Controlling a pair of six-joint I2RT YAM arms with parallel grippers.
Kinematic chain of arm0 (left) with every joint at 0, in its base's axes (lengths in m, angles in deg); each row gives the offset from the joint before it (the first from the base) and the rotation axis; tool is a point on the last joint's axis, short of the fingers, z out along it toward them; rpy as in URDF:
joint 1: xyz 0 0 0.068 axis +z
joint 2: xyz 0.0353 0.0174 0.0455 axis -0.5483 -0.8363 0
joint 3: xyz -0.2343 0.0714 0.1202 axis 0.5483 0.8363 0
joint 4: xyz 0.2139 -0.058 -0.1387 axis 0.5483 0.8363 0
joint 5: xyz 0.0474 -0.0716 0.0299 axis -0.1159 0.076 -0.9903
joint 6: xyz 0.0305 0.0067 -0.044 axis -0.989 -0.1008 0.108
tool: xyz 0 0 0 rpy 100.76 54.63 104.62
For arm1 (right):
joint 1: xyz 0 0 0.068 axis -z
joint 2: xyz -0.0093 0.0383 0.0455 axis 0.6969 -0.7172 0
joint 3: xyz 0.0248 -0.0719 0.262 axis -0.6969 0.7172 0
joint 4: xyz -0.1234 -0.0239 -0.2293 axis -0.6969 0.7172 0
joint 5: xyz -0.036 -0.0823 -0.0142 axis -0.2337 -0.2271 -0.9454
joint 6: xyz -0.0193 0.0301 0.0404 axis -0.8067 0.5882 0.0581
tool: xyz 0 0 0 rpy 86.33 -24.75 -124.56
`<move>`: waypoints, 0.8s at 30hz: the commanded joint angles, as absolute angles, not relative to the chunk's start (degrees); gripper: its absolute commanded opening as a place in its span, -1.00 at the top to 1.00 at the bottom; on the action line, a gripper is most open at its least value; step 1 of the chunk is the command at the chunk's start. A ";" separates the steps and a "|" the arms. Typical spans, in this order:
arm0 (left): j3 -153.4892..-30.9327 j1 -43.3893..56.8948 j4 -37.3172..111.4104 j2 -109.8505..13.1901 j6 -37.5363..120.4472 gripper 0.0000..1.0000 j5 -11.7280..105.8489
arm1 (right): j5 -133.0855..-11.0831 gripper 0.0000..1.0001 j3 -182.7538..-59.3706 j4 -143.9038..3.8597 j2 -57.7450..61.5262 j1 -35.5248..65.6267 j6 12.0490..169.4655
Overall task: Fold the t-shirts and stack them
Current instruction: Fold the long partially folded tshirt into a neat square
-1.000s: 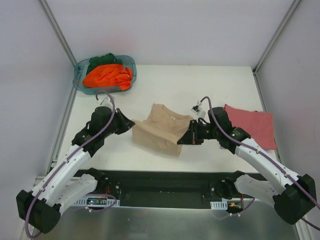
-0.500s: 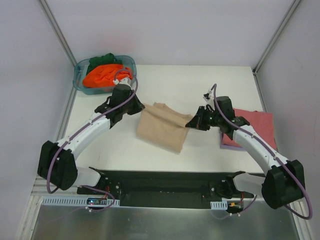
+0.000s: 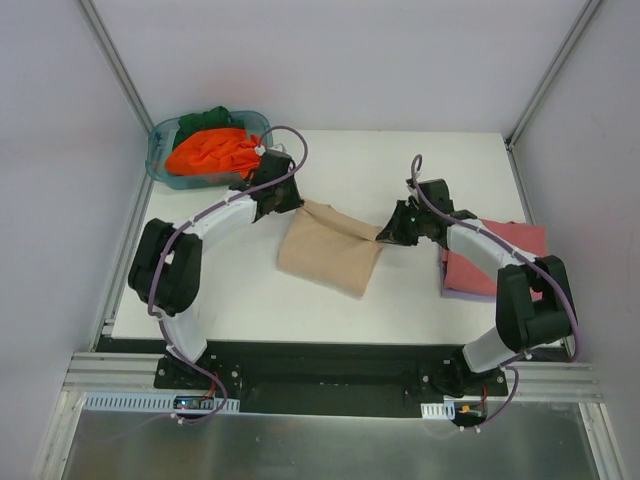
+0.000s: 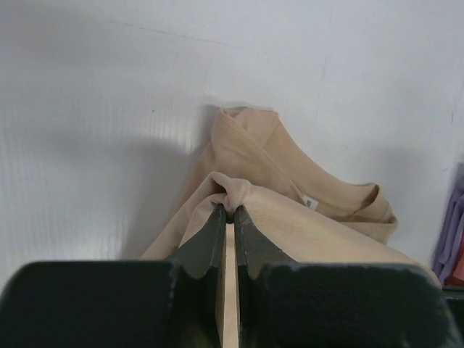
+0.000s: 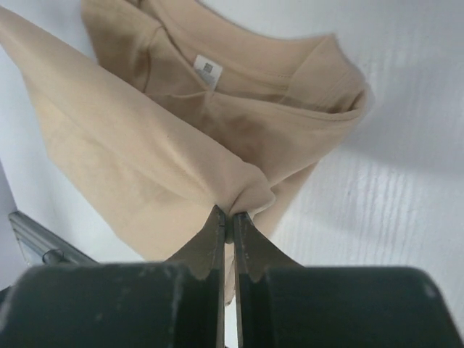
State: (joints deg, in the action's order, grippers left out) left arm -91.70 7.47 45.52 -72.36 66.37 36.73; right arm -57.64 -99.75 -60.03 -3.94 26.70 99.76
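Observation:
The tan-beige t-shirt (image 3: 330, 252) lies half folded at the table's middle. My left gripper (image 3: 292, 204) is shut on its far left corner; the pinched fabric (image 4: 233, 194) shows in the left wrist view. My right gripper (image 3: 385, 235) is shut on its far right corner, with the cloth (image 5: 239, 199) bunched between the jaws. The collar with a white label (image 5: 208, 70) shows under the folded layer. A folded dusty red t-shirt (image 3: 495, 260) lies on a lavender one (image 3: 460, 292) at the right. Orange (image 3: 210, 152) and dark green (image 3: 208, 119) t-shirts sit in the tub.
The teal see-through tub (image 3: 165, 170) stands at the table's far left corner. Frame posts rise at both far corners. The table's front edge meets a black rail (image 3: 320, 365) near the arm bases.
Both grippers have carried the shirt's near edge away from the bases to the far side, folding the tan shirt over its collar. Both arms are now stretched farther out.

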 commanded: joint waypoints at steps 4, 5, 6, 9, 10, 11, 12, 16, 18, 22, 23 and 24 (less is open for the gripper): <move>-98.61 9.61 43.98 -79.61 63.36 1.00 37.38 | -66.36 0.99 -103.00 -61.57 -7.12 27.74 99.76; -99.14 9.61 43.90 -80.41 63.28 1.00 38.26 | -67.15 0.99 -102.82 -61.65 -6.77 27.66 99.94; -99.49 9.61 43.98 -81.02 63.19 1.00 38.71 | -67.77 0.99 -102.65 -61.65 -6.59 27.65 100.03; -100.46 9.70 43.98 -82.26 63.19 1.00 41.34 | -67.69 0.99 -102.21 -61.39 -5.63 27.65 100.11; -100.55 9.70 43.98 -82.52 63.10 1.00 41.87 | -67.77 0.99 -101.86 -61.65 -5.19 27.65 100.20; -100.81 9.70 43.98 -82.78 62.92 1.00 42.40 | -67.95 0.97 -101.42 -62.00 -4.92 27.65 100.38; -101.07 9.70 43.98 -83.14 62.66 0.93 42.66 | -68.21 0.93 -101.33 -61.92 -4.75 27.74 100.55; -101.17 9.79 44.25 -82.70 63.71 -0.05 43.72 | -68.65 0.04 -102.46 -60.52 -4.48 27.92 99.77; -100.55 9.79 44.16 -80.86 64.41 -0.64 43.02 | -67.25 -0.16 -104.39 -57.63 -4.13 27.92 97.75; -98.36 9.79 43.99 -75.68 64.59 -0.98 45.47 | -64.44 -0.91 -104.67 -55.41 0.17 27.57 95.28; -97.74 9.79 43.90 -74.71 64.68 -0.98 47.48 | -62.95 -0.92 -103.88 -55.85 1.40 27.31 95.02; -97.04 9.79 43.64 -73.66 64.94 -0.98 48.98 | -61.29 -0.92 -102.83 -56.98 3.06 26.78 95.19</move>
State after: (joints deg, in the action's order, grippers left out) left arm -98.30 9.48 45.39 -81.39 64.38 43.97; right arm -66.01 -102.31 -57.01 -4.12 27.64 97.26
